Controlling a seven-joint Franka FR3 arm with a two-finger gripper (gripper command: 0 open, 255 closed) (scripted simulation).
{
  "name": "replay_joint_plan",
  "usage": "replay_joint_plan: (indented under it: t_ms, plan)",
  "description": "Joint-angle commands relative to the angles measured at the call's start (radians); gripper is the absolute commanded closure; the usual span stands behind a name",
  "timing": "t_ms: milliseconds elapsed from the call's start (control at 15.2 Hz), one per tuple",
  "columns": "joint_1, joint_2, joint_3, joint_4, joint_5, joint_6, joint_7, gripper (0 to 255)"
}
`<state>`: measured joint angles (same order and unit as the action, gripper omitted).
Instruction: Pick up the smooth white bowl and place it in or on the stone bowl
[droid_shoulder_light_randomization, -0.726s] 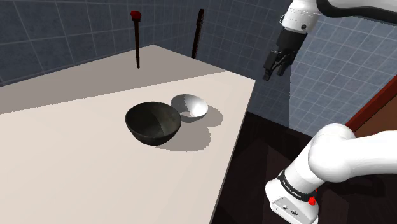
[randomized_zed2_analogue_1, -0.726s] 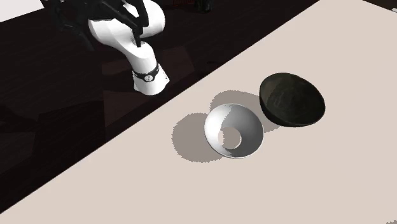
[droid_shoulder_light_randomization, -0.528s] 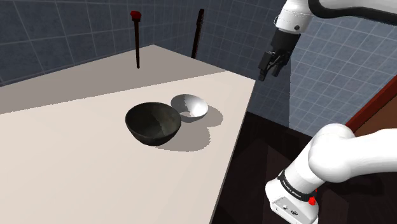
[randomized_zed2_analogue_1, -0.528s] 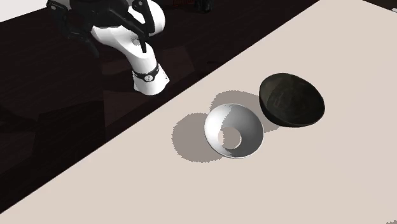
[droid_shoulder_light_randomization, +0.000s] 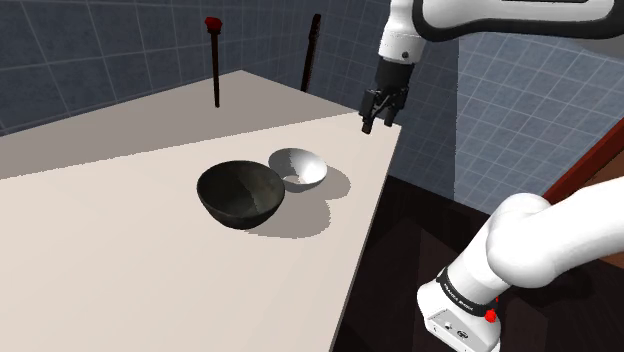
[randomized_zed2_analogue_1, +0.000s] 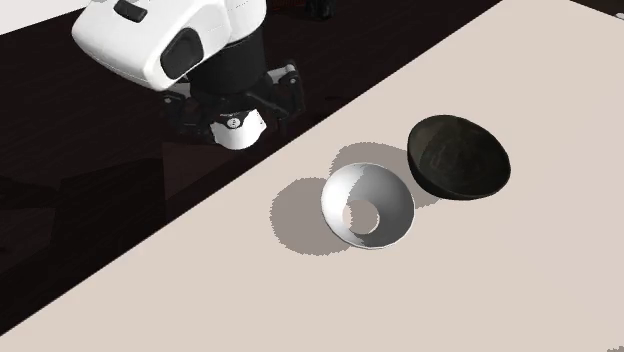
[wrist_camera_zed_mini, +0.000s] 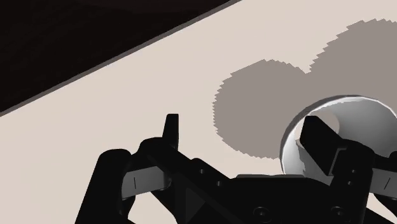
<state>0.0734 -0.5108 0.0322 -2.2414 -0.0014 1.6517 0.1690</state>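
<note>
A white robot arm reaches over a pale bench. Its black gripper hangs in the air by the bench's far corner on the stand's side. The fingers are spread apart and hold nothing. In the wrist view, bare bench shows between them, and the white bowl peeks out behind one finger.

The white bowl stands upright, near the bench edge closest to the stand. The dark stone bowl stands upright just beside it, further in from that edge.

You are in the approach step, with nothing grasped yet. Next, you likely need to bring the gripper down and across to the white bowl. Set one finger inside its rim and one outside, then close.
</note>
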Motion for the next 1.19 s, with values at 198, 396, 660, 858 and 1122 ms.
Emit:
replay_joint_plan:
  t_ms: [198, 396, 660, 858, 1122]
  plan:
    - [0.024, 0.185, 0.025, 0.092, 0.027, 0.063, 0.006, 0]
    - [0.039, 0.298, 0.041, 0.160, 0.040, 0.091, 0.012, 0]
    - [0.055, 0.429, 0.060, 0.250, 0.051, 0.112, 0.019, 0]
    - [0.056, 0.429, 0.061, 0.209, 0.052, 0.152, 0.018, 0]
    - [0.057, 0.432, 0.062, 0.159, 0.053, 0.206, 0.018, 0]
